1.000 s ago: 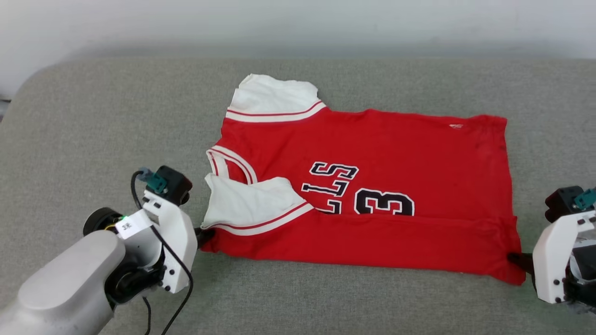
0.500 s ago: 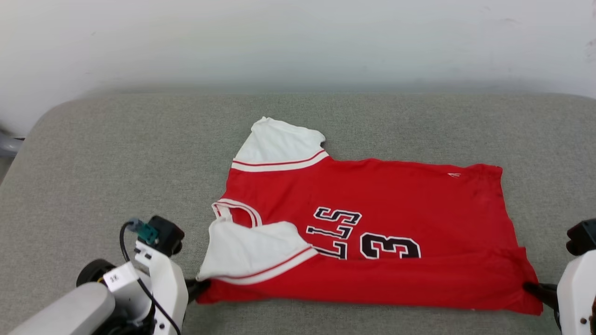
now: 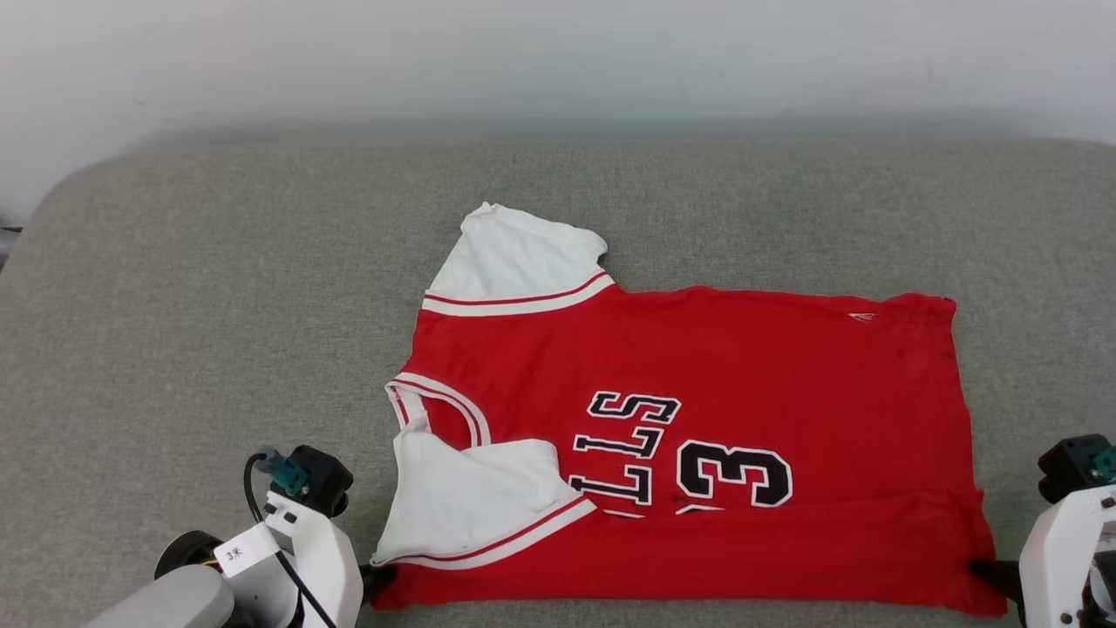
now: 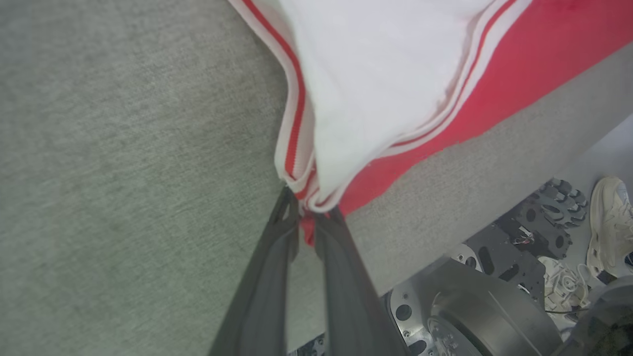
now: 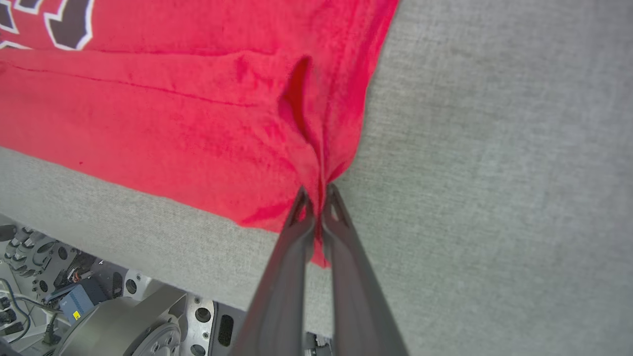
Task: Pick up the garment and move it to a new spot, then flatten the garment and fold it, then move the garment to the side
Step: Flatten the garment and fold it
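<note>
The garment [image 3: 697,366], a red jersey with white sleeves and a black number 3, lies spread sideways on the grey cushion [image 3: 218,305], its near long edge folded up over the lettering. My left gripper [image 3: 377,577] is shut on the garment's near left corner [image 4: 316,163], where the white sleeve and striped trim bunch between the fingers [image 4: 277,257]. My right gripper [image 3: 990,571] is shut on the near right hem corner [image 5: 306,163], with red cloth puckered at the fingertips [image 5: 301,202]. Both held corners sit close to the cushion's front edge.
The cushion's front edge [image 5: 123,212] runs just below the garment, with the robot's wheeled base [image 4: 484,316] and floor beneath it. A pale shoe [image 4: 610,222] stands on the floor. A white wall [image 3: 558,61] backs the cushion. Bare cushion extends left and beyond the garment.
The head camera has tilted, shifting the whole picture. Both grippers keep their hold on the near corners, and the garment has slid toward the cushion's front edge.
</note>
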